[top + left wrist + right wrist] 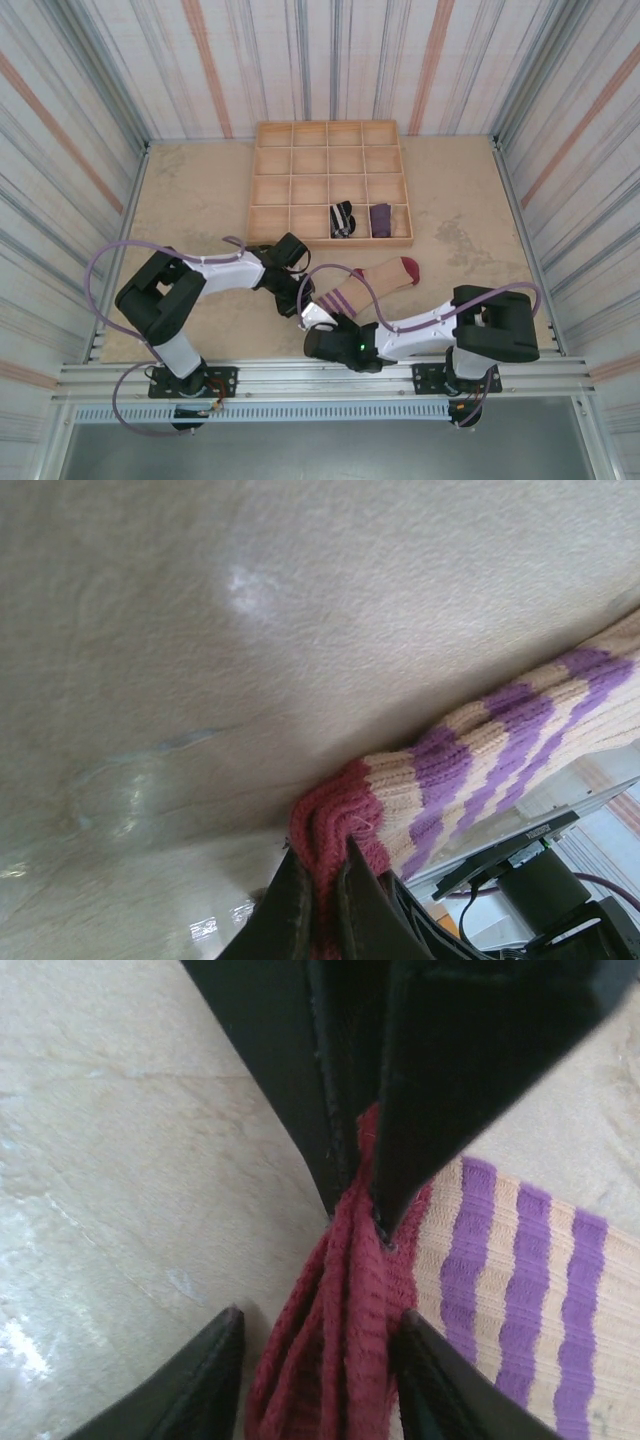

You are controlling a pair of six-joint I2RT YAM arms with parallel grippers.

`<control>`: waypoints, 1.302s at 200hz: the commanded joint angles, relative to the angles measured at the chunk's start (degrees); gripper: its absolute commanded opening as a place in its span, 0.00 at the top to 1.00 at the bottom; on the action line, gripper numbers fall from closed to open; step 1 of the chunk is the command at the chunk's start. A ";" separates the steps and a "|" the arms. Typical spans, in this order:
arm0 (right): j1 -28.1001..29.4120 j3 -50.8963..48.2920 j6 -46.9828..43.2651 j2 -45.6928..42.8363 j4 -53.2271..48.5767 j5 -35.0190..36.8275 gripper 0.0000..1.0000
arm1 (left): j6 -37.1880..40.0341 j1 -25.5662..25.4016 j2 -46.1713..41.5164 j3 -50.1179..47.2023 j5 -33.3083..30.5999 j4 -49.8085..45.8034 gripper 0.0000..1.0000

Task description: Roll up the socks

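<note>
Pinching the maroon cuff (335, 825) hard, the left gripper (322, 852) has its jaws pressed together on the beige sock (372, 282), which lies flat on the table (200, 200) just in front of the wooden tray (256, 180), toe pointing away to the right. And there's the right gripper (320, 1315), fingers spread either side of that same bunched cuff, not clamped on anything. To my eye this is the start of the roll. The smart play is to close the right jaws on the cuff beside the left's grip, then turn the fold over toward the toe, keeping the fabric taut and low so the layers stack tight. Crowding is the worry, with two sets of fingers on one small wad. A purple cable (345, 268) arcs over the sock's leg and could snag. Behind, the striped sock (343, 218) and purple sock (380, 219) sit rolled in neighbouring front compartments of the tray.
</note>
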 commanded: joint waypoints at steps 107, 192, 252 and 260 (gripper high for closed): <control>-13.21 -9.16 13.61 -11.35 3.55 -22.76 1.00 | 0.03 -0.24 -10.60 -1.73 -7.29 3.09 0.25; -25.01 -24.40 33.80 -20.14 17.29 -37.86 1.00 | 5.89 -6.42 -14.88 -3.30 -19.57 3.01 0.45; -36.54 -26.88 39.23 -17.52 19.56 -50.51 1.00 | 6.88 -10.96 -9.96 -2.29 -20.61 4.90 0.58; -37.71 -27.38 40.35 -16.09 21.22 -51.58 1.00 | 6.34 -11.57 -9.09 -2.14 -20.77 5.54 0.59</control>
